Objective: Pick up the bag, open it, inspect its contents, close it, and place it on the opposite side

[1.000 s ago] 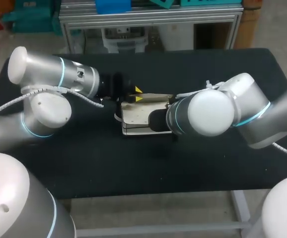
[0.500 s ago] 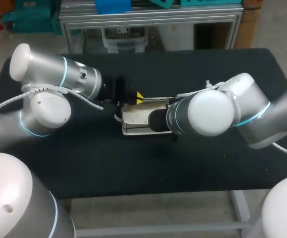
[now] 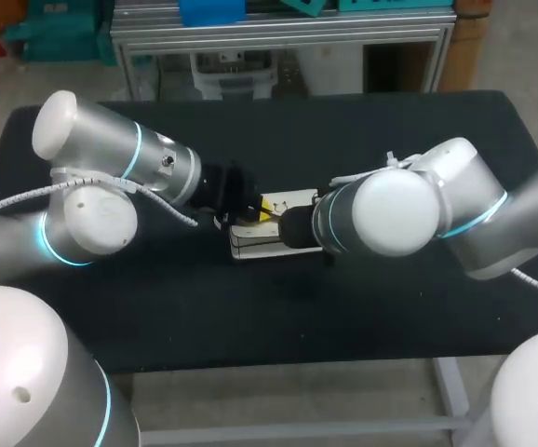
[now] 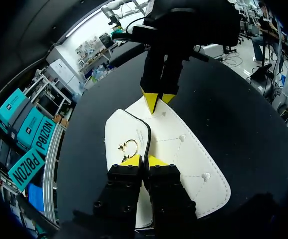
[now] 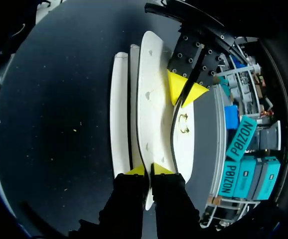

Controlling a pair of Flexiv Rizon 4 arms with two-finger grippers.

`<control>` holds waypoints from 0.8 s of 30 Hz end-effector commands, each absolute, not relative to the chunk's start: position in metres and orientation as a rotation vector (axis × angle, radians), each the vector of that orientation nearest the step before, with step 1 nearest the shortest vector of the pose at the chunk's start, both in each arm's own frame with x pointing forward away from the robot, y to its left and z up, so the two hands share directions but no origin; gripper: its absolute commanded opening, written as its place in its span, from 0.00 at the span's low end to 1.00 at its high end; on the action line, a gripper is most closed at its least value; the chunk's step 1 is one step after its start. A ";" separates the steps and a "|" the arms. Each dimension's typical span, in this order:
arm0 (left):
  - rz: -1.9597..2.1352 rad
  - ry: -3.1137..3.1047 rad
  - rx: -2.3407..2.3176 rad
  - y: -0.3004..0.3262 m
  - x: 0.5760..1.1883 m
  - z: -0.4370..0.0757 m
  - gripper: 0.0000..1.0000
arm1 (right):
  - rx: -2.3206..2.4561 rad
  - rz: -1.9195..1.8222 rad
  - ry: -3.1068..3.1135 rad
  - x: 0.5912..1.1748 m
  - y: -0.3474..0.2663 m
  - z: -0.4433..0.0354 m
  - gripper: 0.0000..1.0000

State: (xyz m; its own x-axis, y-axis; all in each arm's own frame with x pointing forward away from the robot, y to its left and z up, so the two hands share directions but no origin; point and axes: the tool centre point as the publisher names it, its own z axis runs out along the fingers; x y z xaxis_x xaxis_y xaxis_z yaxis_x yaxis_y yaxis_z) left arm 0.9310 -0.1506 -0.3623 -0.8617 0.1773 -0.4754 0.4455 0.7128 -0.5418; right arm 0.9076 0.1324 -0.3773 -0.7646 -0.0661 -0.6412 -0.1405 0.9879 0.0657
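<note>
Left end effector (image 3: 265, 207) advanced over bag (image 3: 256, 244); its long axis runs left-right.

Small white bag (image 3: 255, 240) is seen lying flat around mid-desk (image 3: 157, 317); its flap (image 4: 119, 134) is edged in black, with a gold ring clasp (image 4: 129, 147) fitted on it; stitching and little studs are dotted over the bigger panel; layers are parted slightly.
</note>
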 end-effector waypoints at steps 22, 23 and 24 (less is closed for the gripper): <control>-0.969 2.469 0.478 -0.149 0.945 -0.340 0.00 | -0.142 0.145 2.438 0.910 0.135 -0.378 0.00; -0.966 2.477 0.488 -0.149 0.943 -0.342 0.00 | -0.142 0.145 2.438 0.910 0.135 -0.378 0.00; -0.955 2.486 0.494 -0.149 0.940 -0.345 0.00 | -0.142 0.145 2.438 0.910 0.135 -0.378 0.00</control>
State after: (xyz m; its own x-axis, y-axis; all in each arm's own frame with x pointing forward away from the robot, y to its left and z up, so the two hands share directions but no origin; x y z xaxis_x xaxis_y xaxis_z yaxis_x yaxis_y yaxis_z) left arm 0.9384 -0.1488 -0.3421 -0.8416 0.1620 -0.5152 0.4675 0.6961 -0.5449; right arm 0.9088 0.1334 -0.3764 -0.7634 -0.0652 -0.6426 -0.1407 0.9878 0.0670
